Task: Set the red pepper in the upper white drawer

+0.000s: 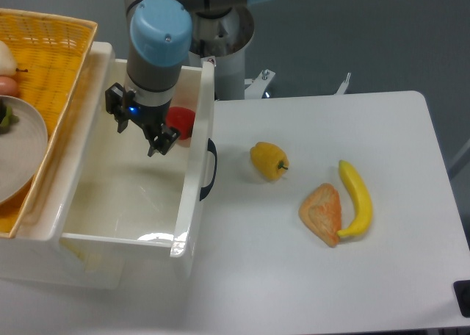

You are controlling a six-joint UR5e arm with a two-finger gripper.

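Observation:
The red pepper [182,121] lies inside the upper white drawer [192,210], up against its right wall near the back corner. The drawer is pulled out, and its black handle [211,170] faces the table. My gripper [140,138] hangs inside the drawer just left of the pepper. Its fingers are spread and hold nothing. The arm's wrist hides part of the pepper's left side.
On the white table lie a yellow pepper [269,161], an orange triangular pastry [323,214] and a banana [357,197]. A yellow wicker basket [55,52] with a grey plate [18,155] sits left of the drawer.

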